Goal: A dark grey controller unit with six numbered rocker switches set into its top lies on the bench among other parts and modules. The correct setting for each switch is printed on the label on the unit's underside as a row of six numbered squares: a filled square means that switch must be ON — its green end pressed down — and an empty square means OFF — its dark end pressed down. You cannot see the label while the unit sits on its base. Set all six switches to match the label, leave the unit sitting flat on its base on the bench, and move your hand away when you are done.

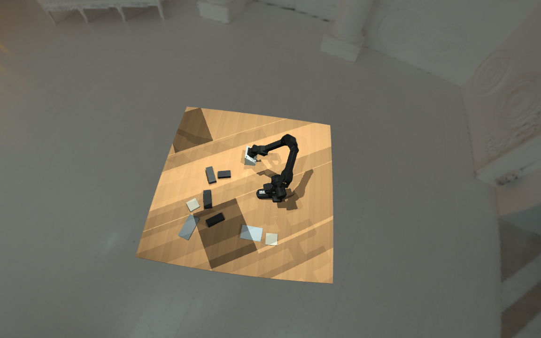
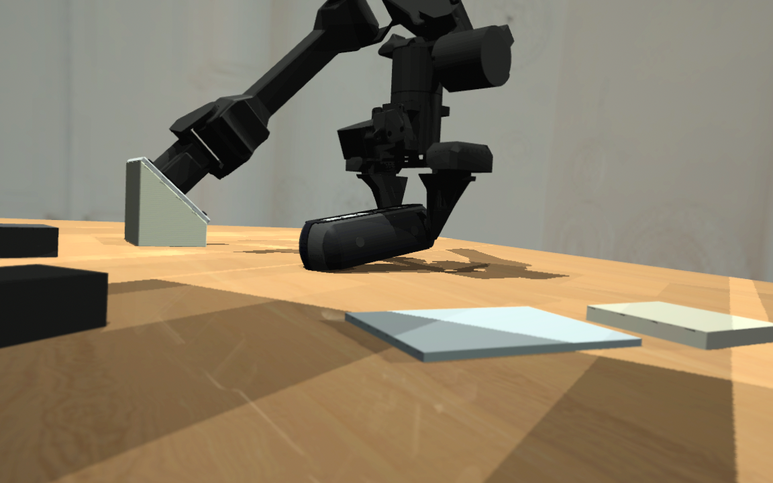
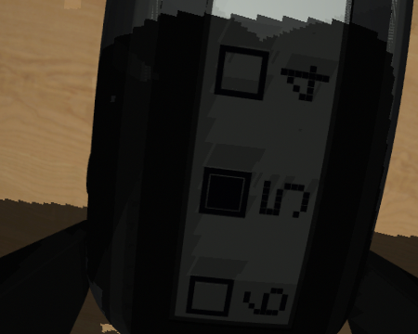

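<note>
The dark controller unit (image 1: 265,196) (image 2: 359,243) (image 3: 164,139) is upside down, slightly tilted, its far end low at the bench and its near end raised. Its label (image 3: 265,132) faces my wrist camera: square 4 is empty, square 5 is filled, square 6 is empty. Squares 1 to 3 are out of that view. The rocker switches face down, hidden. My gripper (image 1: 273,194) (image 2: 411,225) (image 3: 222,248) is shut on the unit's raised end, one finger against each long side.
A pale wedge stand (image 1: 250,161) (image 2: 170,216) carries the arm's base. Dark blocks (image 1: 207,198) (image 2: 29,306) lie left of the unit in the top view. A light blue plate (image 1: 251,233) (image 2: 497,330) and cream tile (image 1: 271,239) (image 2: 678,321) lie near the front.
</note>
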Tool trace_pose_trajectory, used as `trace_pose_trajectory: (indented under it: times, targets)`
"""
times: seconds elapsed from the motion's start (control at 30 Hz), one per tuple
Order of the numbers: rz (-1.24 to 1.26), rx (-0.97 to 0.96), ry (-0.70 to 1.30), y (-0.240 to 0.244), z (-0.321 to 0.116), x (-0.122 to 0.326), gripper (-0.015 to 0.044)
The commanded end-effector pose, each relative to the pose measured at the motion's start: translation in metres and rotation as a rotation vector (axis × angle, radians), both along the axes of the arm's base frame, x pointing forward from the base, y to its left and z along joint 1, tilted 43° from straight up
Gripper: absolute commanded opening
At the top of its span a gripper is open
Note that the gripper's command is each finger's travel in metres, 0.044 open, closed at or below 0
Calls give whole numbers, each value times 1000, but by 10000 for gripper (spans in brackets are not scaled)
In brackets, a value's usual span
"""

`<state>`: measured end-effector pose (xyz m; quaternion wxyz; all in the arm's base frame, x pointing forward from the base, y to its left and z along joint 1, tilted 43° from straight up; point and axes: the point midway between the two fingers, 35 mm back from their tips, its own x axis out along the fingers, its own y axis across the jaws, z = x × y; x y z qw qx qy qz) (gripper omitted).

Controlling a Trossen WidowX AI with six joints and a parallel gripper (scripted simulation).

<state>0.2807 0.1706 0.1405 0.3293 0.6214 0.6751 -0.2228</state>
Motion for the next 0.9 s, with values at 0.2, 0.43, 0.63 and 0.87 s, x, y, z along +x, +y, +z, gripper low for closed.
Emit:
trace_pose_trajectory:
  times: [0.2,0.43,0.63,0.87]
  targets:
    - [-11,-16,10,3,-8,-1,338]
    - [-11,-16,10,8,-11,-1,338]
    - [-11,-15,10,12,-14,-1,338]
    - [-9,-12,9,13,-14,-1,338]
